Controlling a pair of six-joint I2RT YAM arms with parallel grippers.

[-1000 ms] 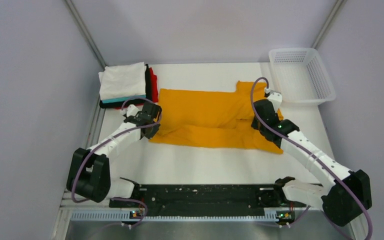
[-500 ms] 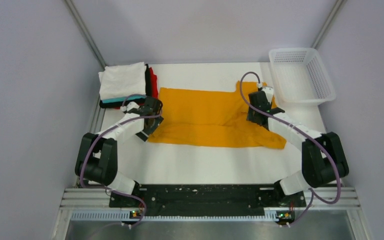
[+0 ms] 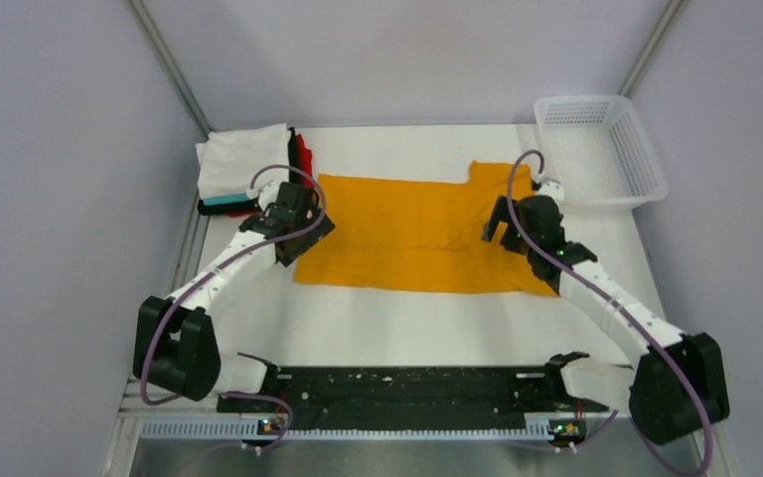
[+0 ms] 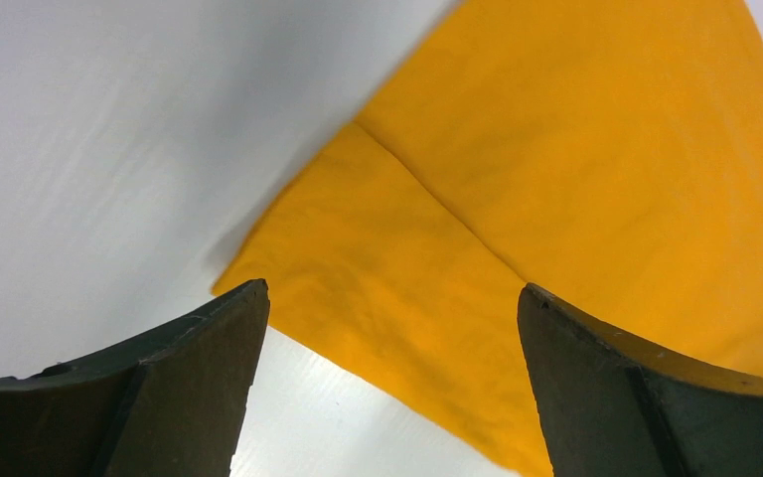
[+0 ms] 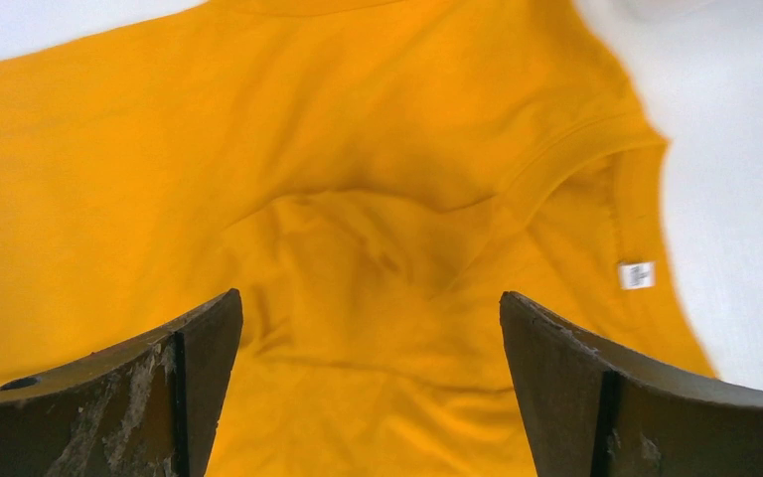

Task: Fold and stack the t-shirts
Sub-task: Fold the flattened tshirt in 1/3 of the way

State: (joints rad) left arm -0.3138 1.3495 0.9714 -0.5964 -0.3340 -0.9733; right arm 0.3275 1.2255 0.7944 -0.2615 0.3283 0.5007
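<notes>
The orange-yellow t-shirt (image 3: 412,231) lies flat across the middle of the table, folded lengthwise into a band. My left gripper (image 3: 301,237) hovers open over its left end. In the left wrist view the folded corner (image 4: 358,258) shows between the wide-apart fingers (image 4: 199,378). My right gripper (image 3: 507,229) is open above the collar end, and the right wrist view shows the neckline (image 5: 576,149) and a small white tag (image 5: 636,274). Neither gripper holds cloth. Folded t-shirts (image 3: 246,159) are stacked at the back left: white on top, then teal, black and red.
A white plastic mesh basket (image 3: 646,164) stands at the back right corner. Grey walls with metal rails close in the table on the left, right and back. The arm bases sit on a black bar at the near edge.
Both grippers have gone from shut to open and let go of the orange shirt. Its near flap, loose and rumpled a second ago, now lies flat with a straight front edge.
</notes>
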